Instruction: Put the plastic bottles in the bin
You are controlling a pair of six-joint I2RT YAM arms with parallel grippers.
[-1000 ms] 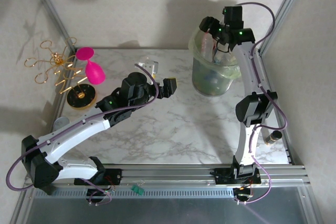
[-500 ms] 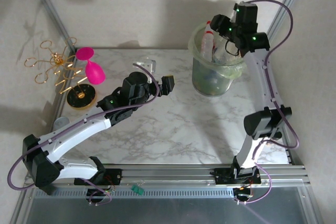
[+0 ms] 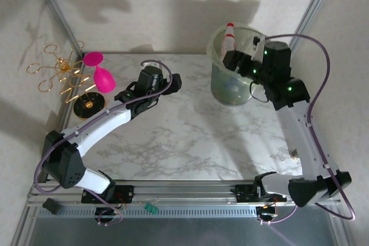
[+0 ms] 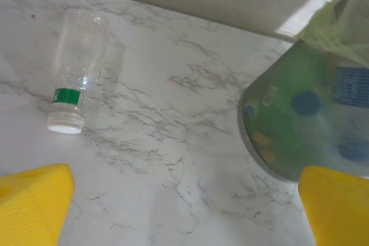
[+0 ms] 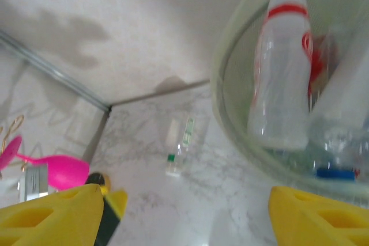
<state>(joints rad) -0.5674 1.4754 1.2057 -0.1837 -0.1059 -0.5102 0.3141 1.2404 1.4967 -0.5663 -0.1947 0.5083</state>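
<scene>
A clear bottle (image 4: 78, 64) with a white cap and a green band lies on its side on the surface (image 3: 190, 136), a little way to the left of the bin (image 3: 228, 90), not touching it. The left hand (image 4: 184, 211) hangs above the ground between bottle and bin, its yellow fingers spread wide with nothing in them. At the bin's rim the right hand (image 5: 184, 223) is also apart and empty, and a red-striped bottle (image 5: 285, 67) stands inside the bin, poking above the rim.

I'd say the lone bottle is next. The left hand should move away from the bin until the barrel sits between the fingers, come down on the middle of the body and close gently, since thin plastic rolls and dents. Then lift high, because the bin looks quite full and the right arm crowds its rim
</scene>
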